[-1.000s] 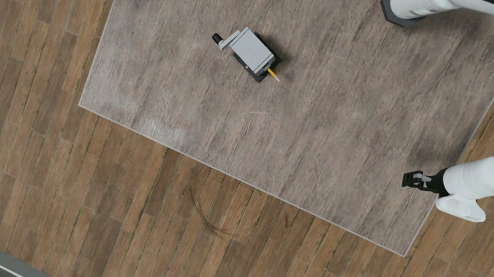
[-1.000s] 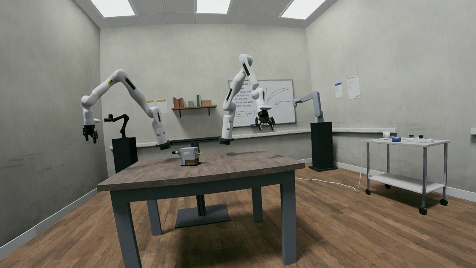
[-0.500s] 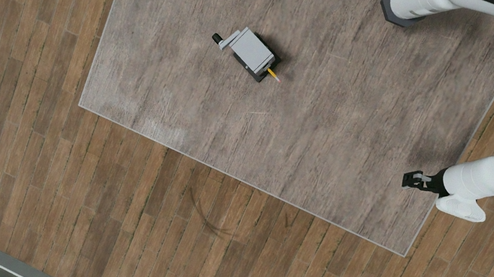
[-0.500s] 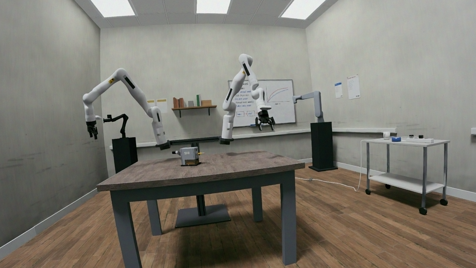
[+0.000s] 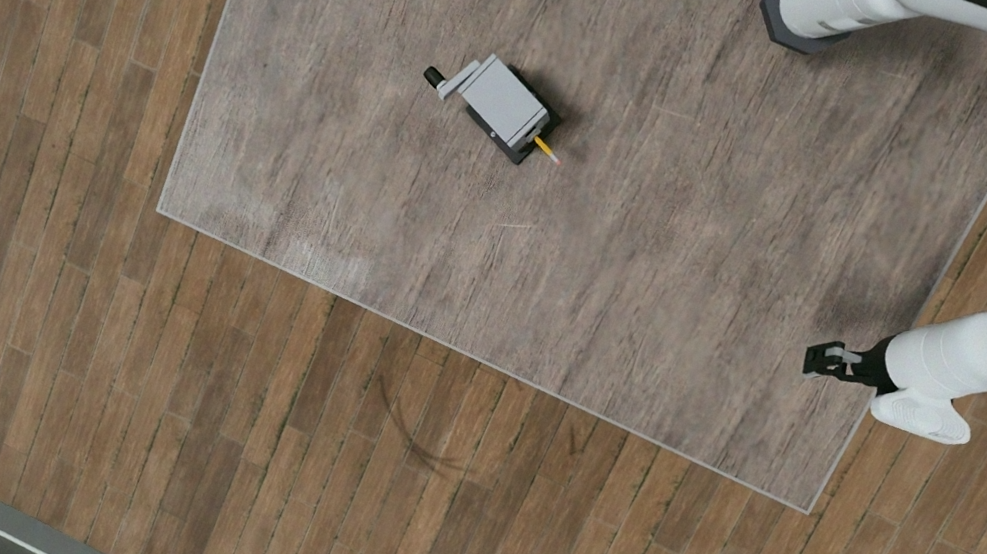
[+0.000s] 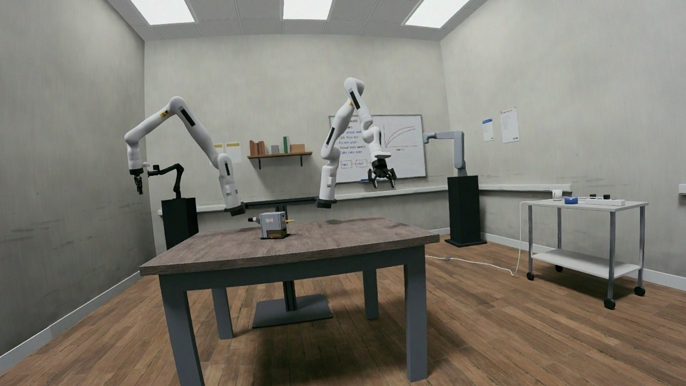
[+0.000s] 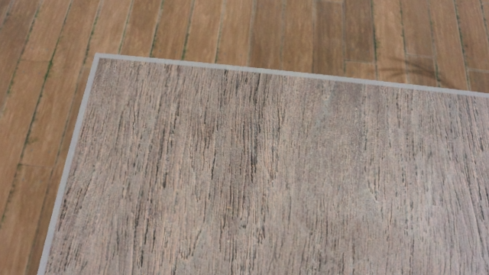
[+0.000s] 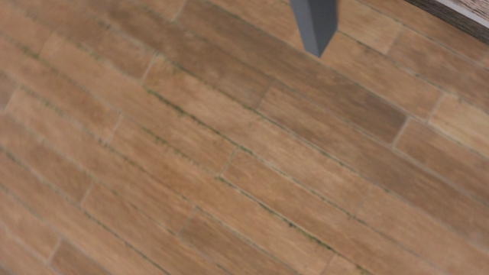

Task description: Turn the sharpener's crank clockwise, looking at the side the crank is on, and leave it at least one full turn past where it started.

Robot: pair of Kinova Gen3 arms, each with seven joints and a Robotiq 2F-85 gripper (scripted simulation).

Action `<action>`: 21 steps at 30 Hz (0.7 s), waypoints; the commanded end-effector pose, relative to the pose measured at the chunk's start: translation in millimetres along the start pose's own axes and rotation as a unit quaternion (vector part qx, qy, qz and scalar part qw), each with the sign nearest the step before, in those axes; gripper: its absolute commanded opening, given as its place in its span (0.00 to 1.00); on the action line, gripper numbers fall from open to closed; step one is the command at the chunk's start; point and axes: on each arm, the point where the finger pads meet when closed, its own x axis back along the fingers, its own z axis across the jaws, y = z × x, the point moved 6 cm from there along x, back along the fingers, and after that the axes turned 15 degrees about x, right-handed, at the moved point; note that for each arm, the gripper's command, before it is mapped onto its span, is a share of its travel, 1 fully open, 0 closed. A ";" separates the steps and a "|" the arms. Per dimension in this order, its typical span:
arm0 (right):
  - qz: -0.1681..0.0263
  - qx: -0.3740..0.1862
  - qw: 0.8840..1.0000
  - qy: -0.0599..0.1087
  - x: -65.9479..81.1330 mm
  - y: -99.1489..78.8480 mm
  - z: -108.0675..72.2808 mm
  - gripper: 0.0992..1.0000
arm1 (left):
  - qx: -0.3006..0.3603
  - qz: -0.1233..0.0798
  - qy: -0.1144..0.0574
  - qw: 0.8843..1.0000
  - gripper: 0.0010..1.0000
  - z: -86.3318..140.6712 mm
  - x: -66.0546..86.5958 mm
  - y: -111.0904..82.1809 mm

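Note:
The grey sharpener stands upright on the table. A yellow pencil sticks out of one end. The crank is on the opposite end, and its black knob points outward. My left gripper is open and empty, high above the table corner, far from the sharpener. My right gripper is open and seen edge-on, in the air beyond the table's crank side. Neither gripper touches the crank. The wrist views do not show the sharpener.
A dark stand carries both arms behind the table. Two more small arms on black pedestals and a white cart stand away from the table. A grey table leg shows in the right wrist view.

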 end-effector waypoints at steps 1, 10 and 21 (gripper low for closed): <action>-0.003 -0.036 0.999 0.009 5.1 -14.8 -14.3 1.00 | 0.000 0.001 0.000 1.000 1.00 0.0 0.4 -0.6; -0.011 -0.122 0.992 0.030 16.1 -51.7 -43.4 1.00 | 0.000 0.001 0.000 1.000 1.00 0.0 0.4 -0.6; -0.025 -0.232 0.971 0.053 31.9 -100.8 -73.6 1.00 | 0.000 0.001 0.000 1.000 1.00 0.0 0.4 -0.6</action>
